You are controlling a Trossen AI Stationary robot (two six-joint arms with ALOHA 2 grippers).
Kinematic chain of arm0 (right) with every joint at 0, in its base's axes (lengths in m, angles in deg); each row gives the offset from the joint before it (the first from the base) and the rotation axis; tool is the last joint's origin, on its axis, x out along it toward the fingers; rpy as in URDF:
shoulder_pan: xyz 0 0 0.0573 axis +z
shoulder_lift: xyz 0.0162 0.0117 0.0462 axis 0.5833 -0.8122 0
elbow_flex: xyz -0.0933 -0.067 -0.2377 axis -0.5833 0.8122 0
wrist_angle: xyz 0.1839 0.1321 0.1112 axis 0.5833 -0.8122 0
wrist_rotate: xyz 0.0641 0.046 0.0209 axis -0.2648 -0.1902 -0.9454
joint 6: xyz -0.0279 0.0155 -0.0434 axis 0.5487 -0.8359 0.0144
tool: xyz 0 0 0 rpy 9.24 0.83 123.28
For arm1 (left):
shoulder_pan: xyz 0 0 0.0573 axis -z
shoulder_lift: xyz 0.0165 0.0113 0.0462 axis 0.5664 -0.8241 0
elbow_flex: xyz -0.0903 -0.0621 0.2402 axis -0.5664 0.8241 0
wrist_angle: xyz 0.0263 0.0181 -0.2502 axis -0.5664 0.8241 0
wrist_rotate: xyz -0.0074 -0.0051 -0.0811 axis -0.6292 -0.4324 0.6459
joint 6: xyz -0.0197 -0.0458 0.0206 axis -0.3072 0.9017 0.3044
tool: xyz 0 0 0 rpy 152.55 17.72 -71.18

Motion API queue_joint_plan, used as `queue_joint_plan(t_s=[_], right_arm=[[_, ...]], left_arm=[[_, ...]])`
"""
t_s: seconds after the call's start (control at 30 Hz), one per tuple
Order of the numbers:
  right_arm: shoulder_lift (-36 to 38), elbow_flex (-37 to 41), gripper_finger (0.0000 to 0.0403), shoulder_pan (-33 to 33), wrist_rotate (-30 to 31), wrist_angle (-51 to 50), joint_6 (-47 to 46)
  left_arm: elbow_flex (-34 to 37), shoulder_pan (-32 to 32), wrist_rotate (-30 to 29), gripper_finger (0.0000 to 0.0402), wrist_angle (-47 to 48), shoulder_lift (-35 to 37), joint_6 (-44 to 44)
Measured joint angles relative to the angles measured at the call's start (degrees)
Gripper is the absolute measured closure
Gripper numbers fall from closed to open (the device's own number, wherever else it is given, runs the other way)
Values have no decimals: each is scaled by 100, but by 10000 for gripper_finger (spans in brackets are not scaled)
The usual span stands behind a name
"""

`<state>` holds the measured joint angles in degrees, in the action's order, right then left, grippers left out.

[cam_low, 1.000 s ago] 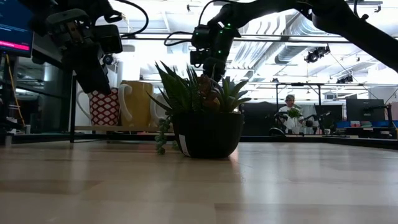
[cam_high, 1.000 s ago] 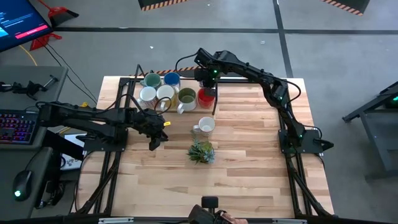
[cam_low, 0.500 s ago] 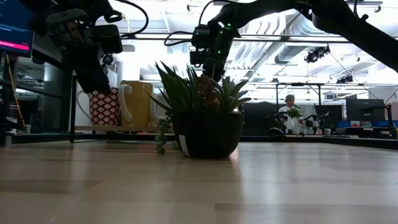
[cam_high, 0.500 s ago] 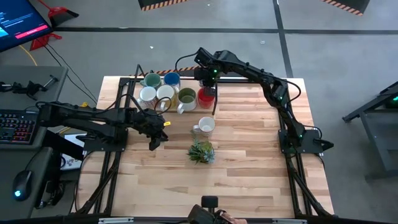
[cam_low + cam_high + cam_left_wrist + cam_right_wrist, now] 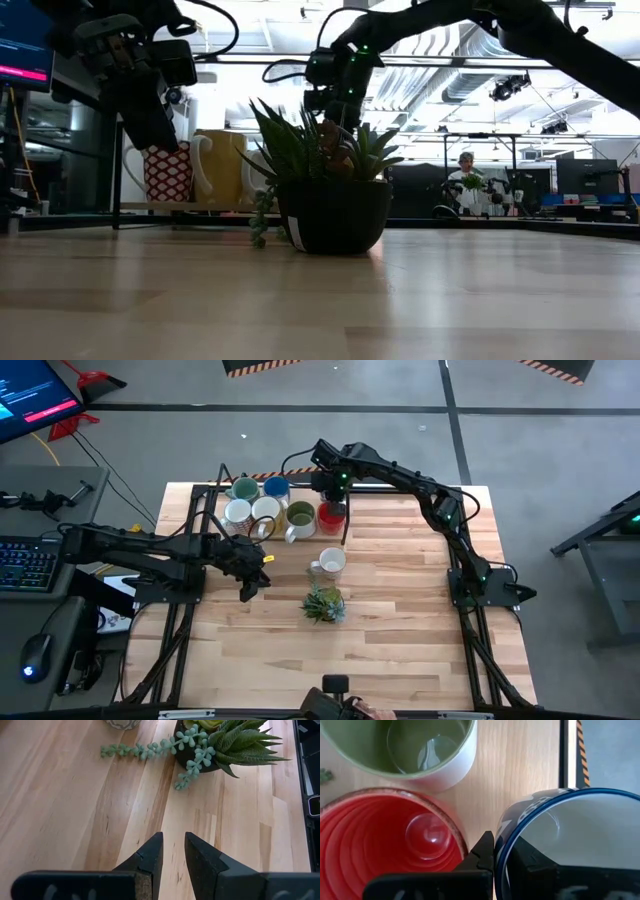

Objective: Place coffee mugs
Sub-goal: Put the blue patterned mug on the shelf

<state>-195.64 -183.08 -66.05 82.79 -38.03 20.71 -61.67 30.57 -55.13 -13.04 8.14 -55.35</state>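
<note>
Step in hand: judged to be setting down one more mug at the back cluster; the right gripper [image 5: 333, 488] hangs over the far side of the table [image 5: 400, 620].
Right fingers: pinched together on the wall of a blue-rimmed mug [image 5: 570, 845], one finger [image 5: 482, 852] outside the rim and the other inside the bowl.
Held mug, position: at the back edge of the table, just beside the red mug [image 5: 395, 840]; the olive mug [image 5: 420, 745] stands beyond the red one. I cannot tell whether its base is on the wood.
How to do it well: lower straight down and keep the mug upright. The outer finger sits in the narrow gap next to the red mug, so part the fingers only a little and lift straight up to avoid nudging it.
Risk: a sideways exit could drag the rim or knock the red mug.
Left gripper [image 5: 252, 582]: waits over bare wood near the plant [image 5: 323, 603], fingers slightly apart, holding nothing.
Loose mug: a white mug [image 5: 331, 562] stands alone mid-table, well apart from the cluster.
</note>
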Motion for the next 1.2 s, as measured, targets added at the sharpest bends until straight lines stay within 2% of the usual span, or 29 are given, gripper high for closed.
queue_joint_plan(t_s=[1.2], right_arm=[[-4,0,383,0,-44,-148,149]], left_arm=[[-1,0,0,330,1,0,-1]])
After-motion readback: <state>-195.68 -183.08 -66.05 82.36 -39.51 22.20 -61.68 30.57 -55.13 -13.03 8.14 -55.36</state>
